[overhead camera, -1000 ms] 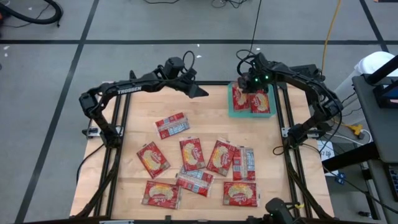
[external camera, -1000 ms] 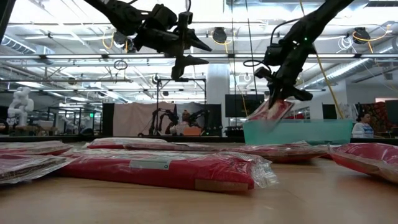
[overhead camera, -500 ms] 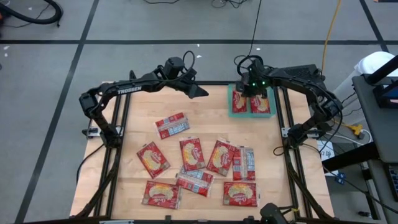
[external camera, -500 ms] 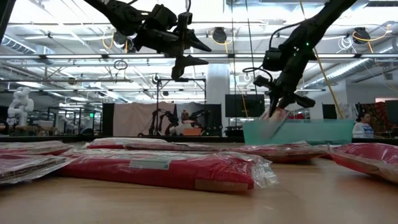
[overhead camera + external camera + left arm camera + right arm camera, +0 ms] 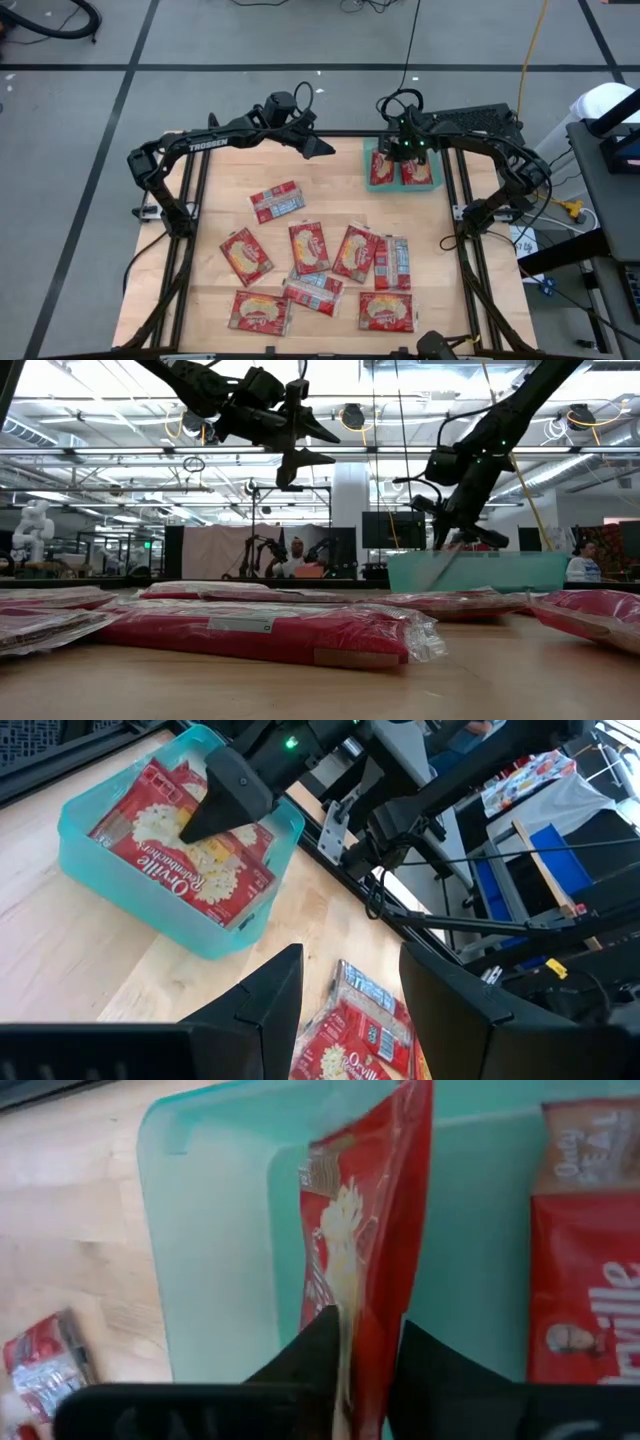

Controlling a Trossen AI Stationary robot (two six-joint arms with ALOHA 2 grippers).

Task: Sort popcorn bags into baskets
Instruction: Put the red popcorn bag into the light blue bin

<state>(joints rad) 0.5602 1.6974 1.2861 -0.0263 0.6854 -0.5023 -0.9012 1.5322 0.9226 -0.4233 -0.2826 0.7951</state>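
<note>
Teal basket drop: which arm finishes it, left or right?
Right. The right gripper is down in the teal basket with a popcorn bag between its fingers, beside one already placed. The left gripper hovers open above the table, holding nothing.

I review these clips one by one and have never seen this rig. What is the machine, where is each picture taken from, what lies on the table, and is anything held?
Two dark robot arms work at a wooden table. One picture looks straight down, one looks level across the tabletop, and one comes from each arm's wrist.

Loose red popcorn bags lie scattered on the table. At the far right corner sits a teal basket with bags in it.

The right gripper is down in the basket; its wrist picture shows its fingers on either side of a bag standing on edge, beside another lying flat.

The left gripper hangs above the table's far edge, open and empty.
</note>
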